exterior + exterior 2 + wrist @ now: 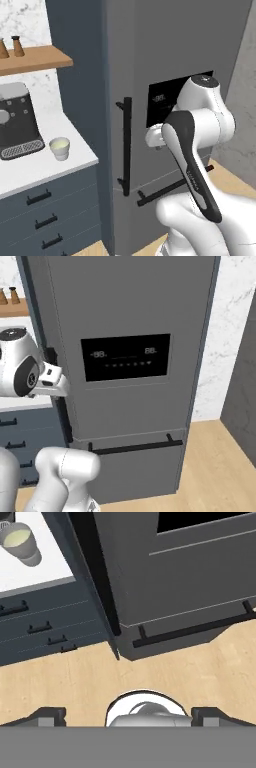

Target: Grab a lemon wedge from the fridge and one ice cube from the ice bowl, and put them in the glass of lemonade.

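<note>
Two dark fingertips [50, 716] of the claw [128, 717] stand wide apart, holding nothing, over bare wood floor [75, 677] before the shut fridge [130, 311]. Its black bar handle [126, 145] runs along the door's left edge; display panel [125, 357] digits are readable. Glass of lemonade [60, 148] stands near the worktop [45, 167] front edge — left of the fridge.

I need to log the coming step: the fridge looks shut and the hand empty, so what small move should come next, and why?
Probably bring the open gripper up to the black vertical handle of the fridge. The door is closed, so the lemon wedge cannot be reached yet, and the hand now looks down at the floor. The glass of lemonade waits on the counter.
</note>
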